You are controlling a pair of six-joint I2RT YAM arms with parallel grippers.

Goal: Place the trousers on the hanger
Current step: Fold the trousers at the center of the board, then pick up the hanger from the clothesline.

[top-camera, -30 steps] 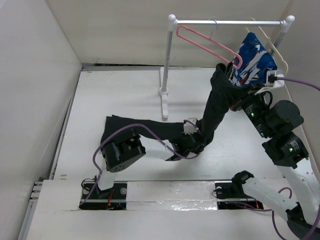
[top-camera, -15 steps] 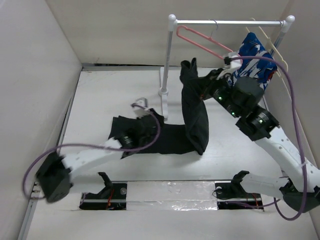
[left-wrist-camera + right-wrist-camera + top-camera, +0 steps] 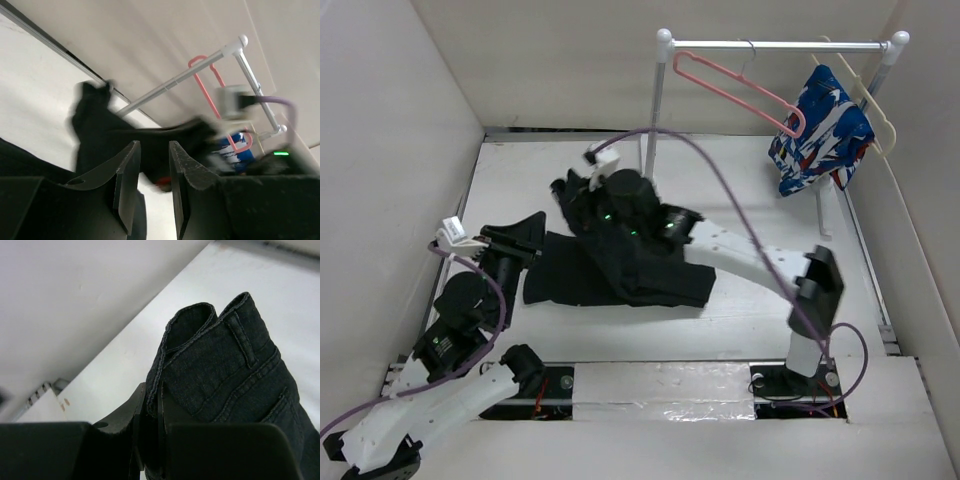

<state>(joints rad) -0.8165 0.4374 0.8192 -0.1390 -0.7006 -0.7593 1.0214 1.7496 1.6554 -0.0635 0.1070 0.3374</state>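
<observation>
Trousers point(image 3: 650, 280) lie heaped left of centre, their waistband point(image 3: 220, 355) clamped in my right gripper point(image 3: 150, 395). My left gripper point(image 3: 152, 150) stands slightly apart, empty. I'd lift high before swinging toward the hanger point(image 3: 735, 88), well apart. Only the right wrist view shows the pinched waistband, and only the top view shows the sprawl.

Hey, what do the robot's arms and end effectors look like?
The left arm and right arm have white links with black joint housings, each trailing a purple cable. The left end effector and right end effector have paired black fingers.
</observation>
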